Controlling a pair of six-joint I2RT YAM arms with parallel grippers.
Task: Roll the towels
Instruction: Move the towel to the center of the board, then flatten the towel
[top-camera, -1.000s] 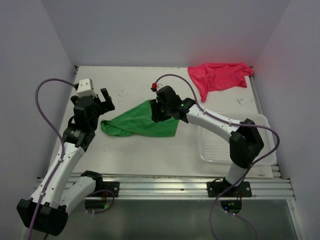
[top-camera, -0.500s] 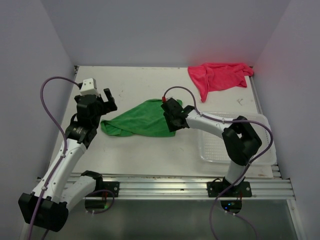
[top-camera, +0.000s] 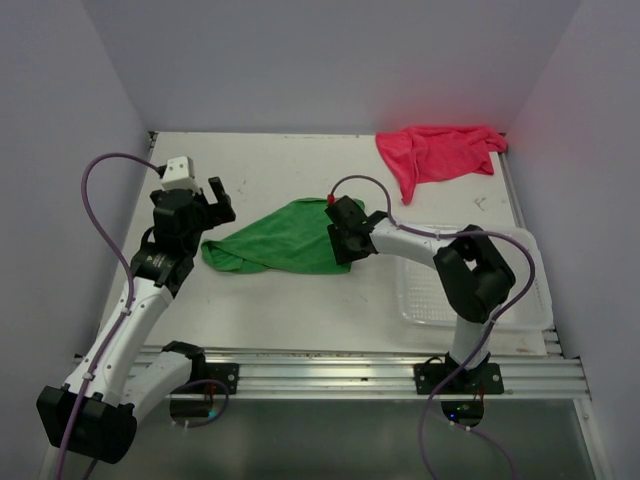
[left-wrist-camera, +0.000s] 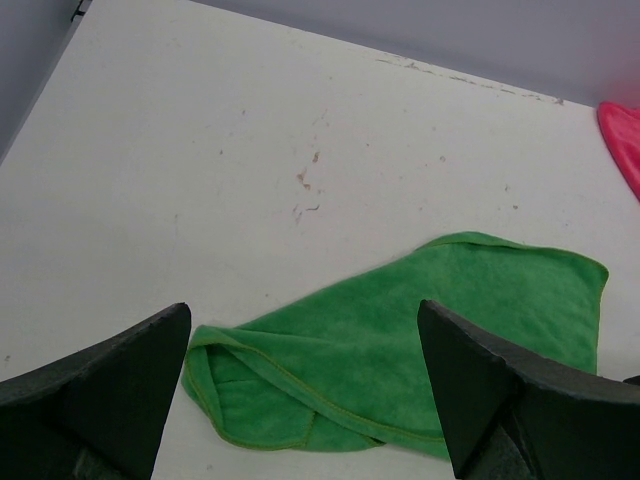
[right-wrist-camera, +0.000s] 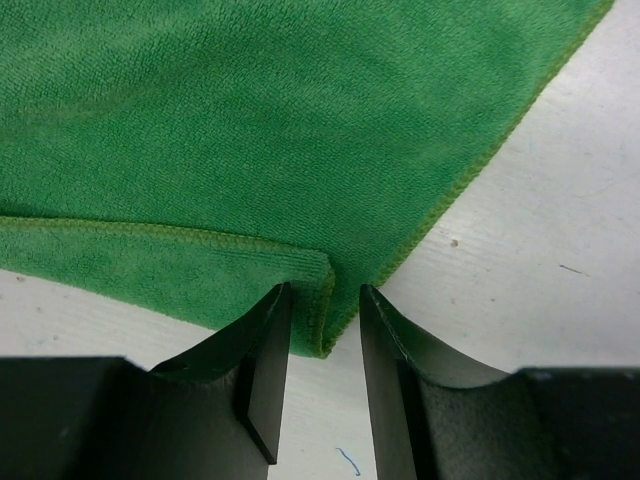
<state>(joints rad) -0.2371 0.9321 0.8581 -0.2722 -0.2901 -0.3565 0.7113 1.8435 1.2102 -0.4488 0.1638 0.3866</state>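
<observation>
Right hand (right-wrist-camera: 325, 288) now at 4 o'clock corner of bright green cloth towel (top-camera: 280, 240), worktop (top-camera: 280, 310) centre, down from its 1 o'clock edge; narrowly parted astride it, not pinching | left hand (left-wrist-camera: 302, 310) spread wide | corner grab looks next, rolling unstarted

Corner of the green towel (right-wrist-camera: 250, 130) lies between parted fingers (right-wrist-camera: 262, 380).

Each arm, the left arm (top-camera: 130, 320) and the right arm (top-camera: 405, 238), is made of white shells between black joint housings. A purple cable (top-camera: 84, 200) loops along each. The left hand (left-wrist-camera: 302, 312) and right hand (right-wrist-camera: 325, 300) have matte black wedge fingers (right-wrist-camera: 265, 370). A white box (top-camera: 178, 170) sits at the left hand's 11 o'clock, and a red plug (top-camera: 330, 200) at the right hand's 12 o'clock.
</observation>
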